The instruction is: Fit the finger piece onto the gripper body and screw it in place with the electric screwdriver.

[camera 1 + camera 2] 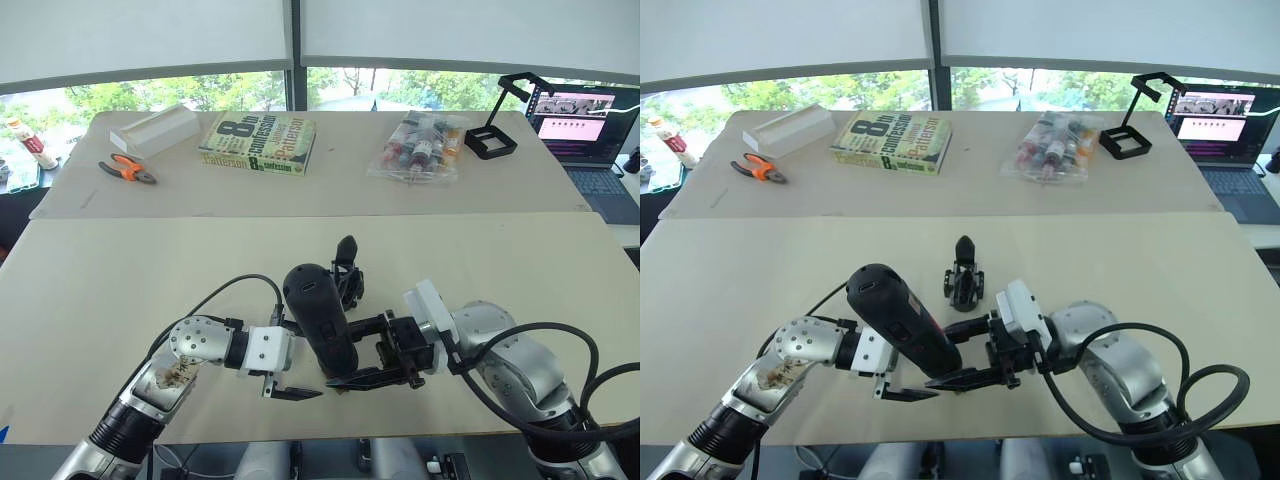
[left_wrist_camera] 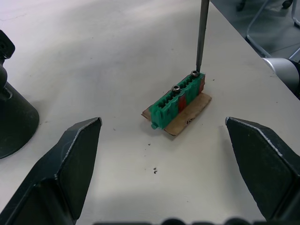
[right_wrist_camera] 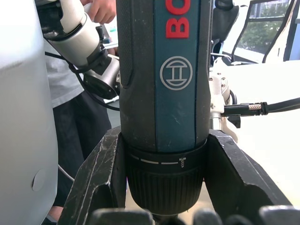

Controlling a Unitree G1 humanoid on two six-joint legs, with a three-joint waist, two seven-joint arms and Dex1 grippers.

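— Right pincer grips the electric screwdriver upright, its bit on a screw in the green block. Left pincer hangs wide beside it.

— Where's the gripper body?

— On the tabletop, at twelve o'clock from the tool. Judging by that, it's collecting a screw; next it must lift straight.

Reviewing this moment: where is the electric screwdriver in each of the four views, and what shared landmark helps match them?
Left eye view: the electric screwdriver stands near bottom centre, held by the right gripper.
Right eye view: it leans left of centre, same grip.
Left wrist view: its metal bit comes down onto a screw in the green block.
Right wrist view: its body sits clamped between the fingers.
Shared landmark: the gripper body, right behind the tool.
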